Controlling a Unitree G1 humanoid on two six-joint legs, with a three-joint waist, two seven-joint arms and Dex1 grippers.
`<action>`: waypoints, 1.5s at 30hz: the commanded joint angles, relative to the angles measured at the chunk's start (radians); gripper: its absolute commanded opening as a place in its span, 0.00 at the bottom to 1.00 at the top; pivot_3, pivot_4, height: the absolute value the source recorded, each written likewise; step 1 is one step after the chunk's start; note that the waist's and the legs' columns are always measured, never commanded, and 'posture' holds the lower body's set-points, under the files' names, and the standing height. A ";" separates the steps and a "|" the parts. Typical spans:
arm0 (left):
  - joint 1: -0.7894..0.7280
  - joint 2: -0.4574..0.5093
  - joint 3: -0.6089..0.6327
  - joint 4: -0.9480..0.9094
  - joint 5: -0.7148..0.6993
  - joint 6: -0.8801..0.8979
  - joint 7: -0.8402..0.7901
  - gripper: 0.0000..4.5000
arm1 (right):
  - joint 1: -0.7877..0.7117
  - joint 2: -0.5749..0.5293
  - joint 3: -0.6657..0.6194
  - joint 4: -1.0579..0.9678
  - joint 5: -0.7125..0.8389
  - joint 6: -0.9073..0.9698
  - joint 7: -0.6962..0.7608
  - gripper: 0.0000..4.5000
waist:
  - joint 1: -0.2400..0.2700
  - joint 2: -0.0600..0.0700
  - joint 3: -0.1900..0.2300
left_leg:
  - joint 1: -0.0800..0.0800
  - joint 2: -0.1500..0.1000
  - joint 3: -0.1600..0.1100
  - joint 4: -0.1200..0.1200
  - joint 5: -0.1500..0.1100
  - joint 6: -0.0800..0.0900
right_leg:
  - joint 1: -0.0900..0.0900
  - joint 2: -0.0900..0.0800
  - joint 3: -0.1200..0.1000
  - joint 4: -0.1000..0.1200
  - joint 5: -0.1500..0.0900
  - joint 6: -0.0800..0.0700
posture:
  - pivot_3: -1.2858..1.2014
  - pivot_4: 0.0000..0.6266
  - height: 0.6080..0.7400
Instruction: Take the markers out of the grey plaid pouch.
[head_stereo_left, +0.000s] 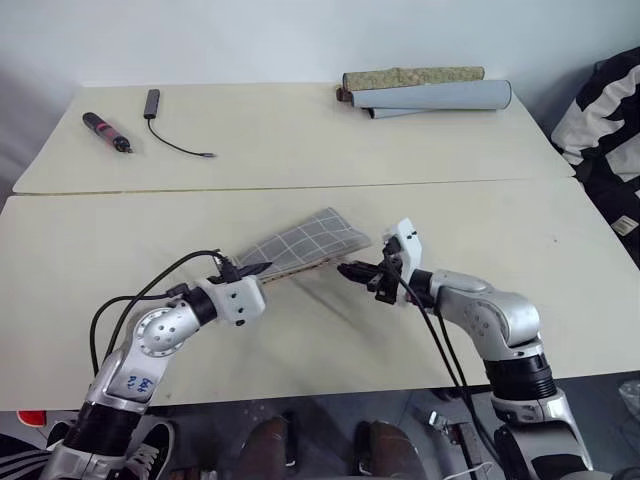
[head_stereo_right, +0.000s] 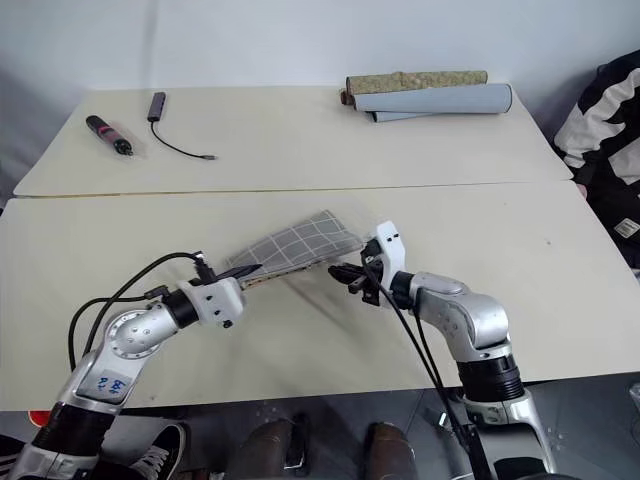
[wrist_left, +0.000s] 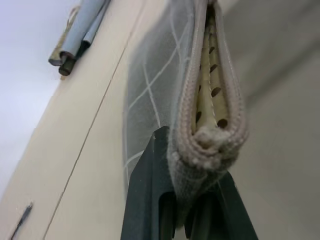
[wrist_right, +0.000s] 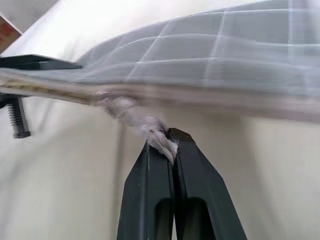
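- Holding the flat grey plaid fabric pouch with thin white grid lines (head_stereo_left: 305, 243) between them, the 2 arms keep it lifted at one end above the pale wooden table (head_stereo_left: 300, 150).
- Left gripper (wrist_left: 192, 200): its 2 black fingers are clenched on the pouch's stitched end, with the fabric edge pinched between the pads. Just past those fingertips the mouth gapes a little, showing a cream lining with brown dots.
- Right gripper (wrist_right: 167, 145): its 2 black fingers are pressed tight together on a small pale fabric tab or zip pull at the pouch's edge, right at the fingertips. The rest of the pouch stretches away beyond them towards the other gripper.
- Progress, as I judge it: the pouch is secured and its opening is being worked on, but no marker is out yet. I see none lying on the table, and none can be made out inside the narrow gap.
- What is left, by my reckoning: widen the mouth, then draw out each marker and set it down.
- Well away from both sets of fingers, at the far side of the table, lie a thick black pen-like tool with a pink band (head_stereo_left: 107, 131), a thin black cable with a small plug (head_stereo_left: 165, 125) and rolled grey and brown mats (head_stereo_left: 428, 90).
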 joint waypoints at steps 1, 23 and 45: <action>0.032 0.044 0.097 0.003 -0.047 -0.024 -0.004 0.00 | -0.037 -0.088 -0.081 0.084 -0.056 -0.084 0.010 0.00 | 0.001 0.000 0.000 | 0.000 0.000 0.000 0.000 0.000 0.000 | 0.000 0.000 0.000 0.000 0.000 0.000 | 0.52 0.24 1.00; 0.022 0.005 0.131 -0.074 -0.304 0.214 -0.139 0.00 | -0.061 -0.278 -0.110 -0.067 0.017 -0.160 0.298 0.53 | 0.003 0.000 0.000 | 0.000 0.001 0.000 0.006 -0.006 0.001 | 0.003 0.000 0.000 -0.001 0.000 0.000 | 0.52 0.24 1.00; -0.102 -0.049 0.057 -0.161 -0.377 0.383 -0.192 0.00 | -0.180 -0.191 0.084 -0.111 -0.161 -0.299 0.276 0.01 | 0.003 0.000 0.000 | -0.002 0.001 0.001 0.012 -0.006 0.002 | 0.003 0.001 -0.001 0.000 0.000 0.000 | 0.52 0.24 1.00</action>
